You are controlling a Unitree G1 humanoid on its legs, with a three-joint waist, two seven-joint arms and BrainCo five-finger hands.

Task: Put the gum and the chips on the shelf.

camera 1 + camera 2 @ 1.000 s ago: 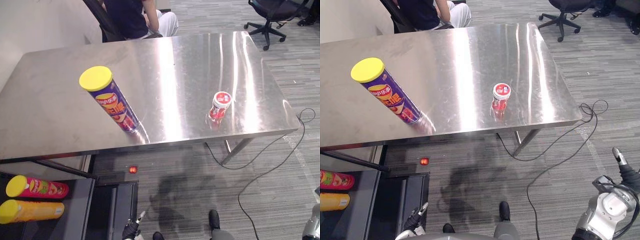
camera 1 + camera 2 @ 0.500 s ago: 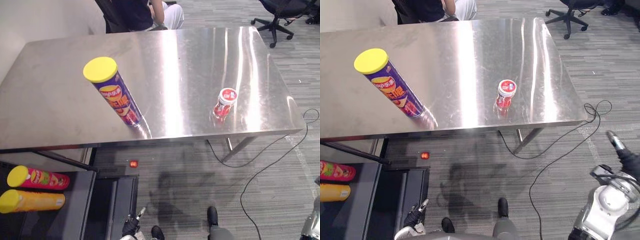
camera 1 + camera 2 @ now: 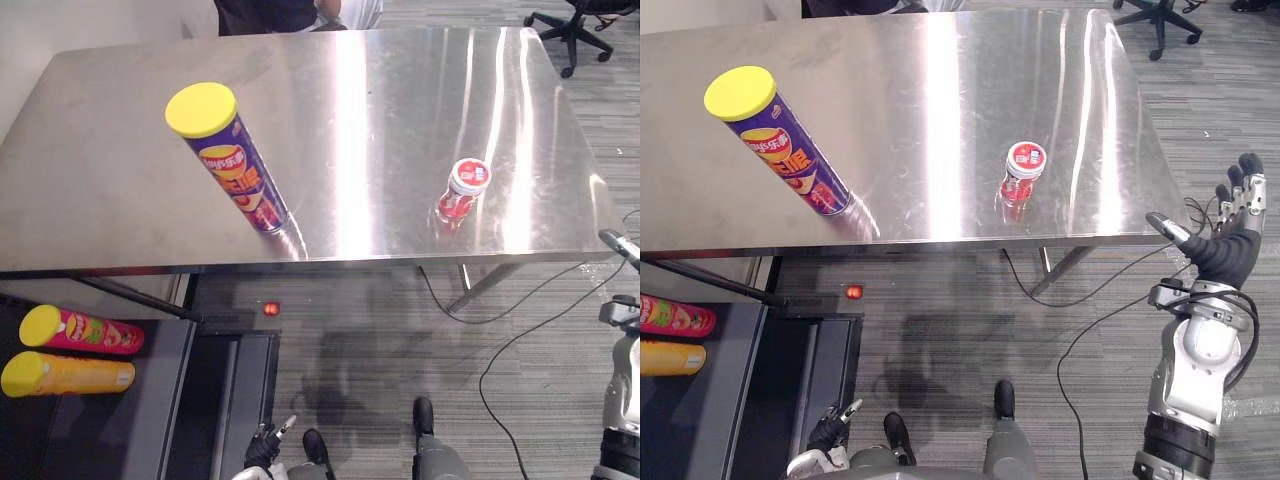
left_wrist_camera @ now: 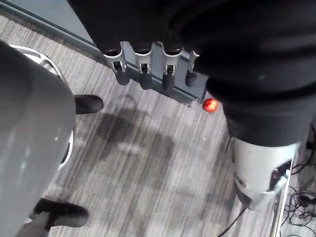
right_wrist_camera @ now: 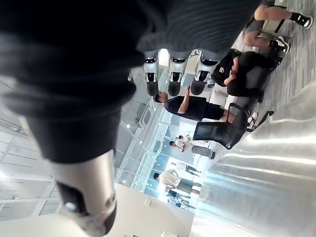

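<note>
Right hand (image 3: 1228, 252) has risen to 4 o'clock of the small red white-capped plastic gum jar (image 3: 1021, 172), fingers apart; left hand (image 4: 143, 70) hangs loose-fingered.

Right arm's raised at the lower right, hand (image 3: 1230, 252) with fingers straight and spread. Left hand (image 3: 262, 458) hangs low near the bottom, fingers relaxed.

The table (image 3: 400, 120) is shiny, streak-lit metal. The chips can (image 3: 240, 178) has a smooth plastic lid (image 3: 201, 109); the floor (image 3: 370, 360) is matt carpet.
</note>
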